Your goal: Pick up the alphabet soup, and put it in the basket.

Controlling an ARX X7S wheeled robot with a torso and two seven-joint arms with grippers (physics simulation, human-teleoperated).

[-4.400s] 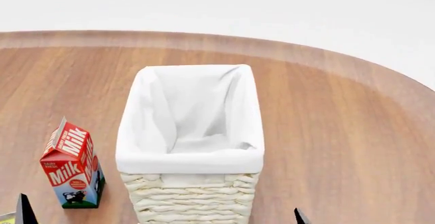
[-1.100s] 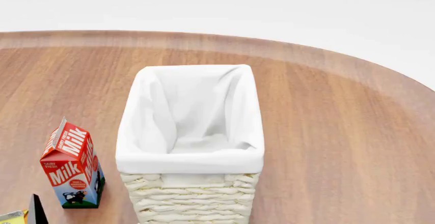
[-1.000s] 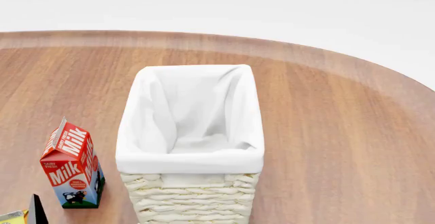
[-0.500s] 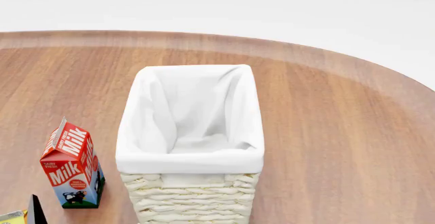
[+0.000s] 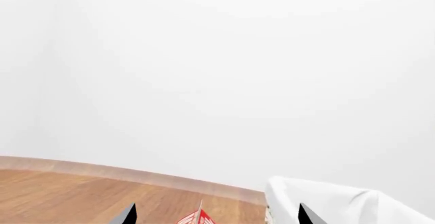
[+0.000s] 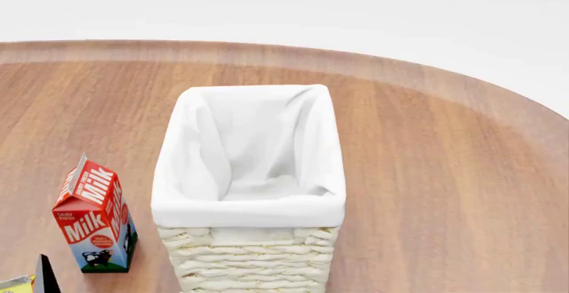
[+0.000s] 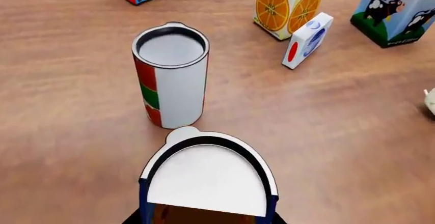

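the head view looks forward and down from above onto the table (image 6: 444,173), with the basket (image 6: 249,206) centred and fairly near and the milk carton (image 6: 93,220) at lower left. the left wrist view sits low near the tabletop and faces almost level, so blank wall fills most of it; along its edge show the table (image 5: 61,191), a red carton tip (image 5: 197,217), probably the same milk carton, and the basket's cloth (image 5: 326,203), which it shares with the head view. the right wrist view looks steeply down from close by, onto the soup can (image 7: 207,175), a red-and-green can (image 7: 171,74), a juice carton (image 7: 289,5) and the same milk carton (image 7: 401,10).
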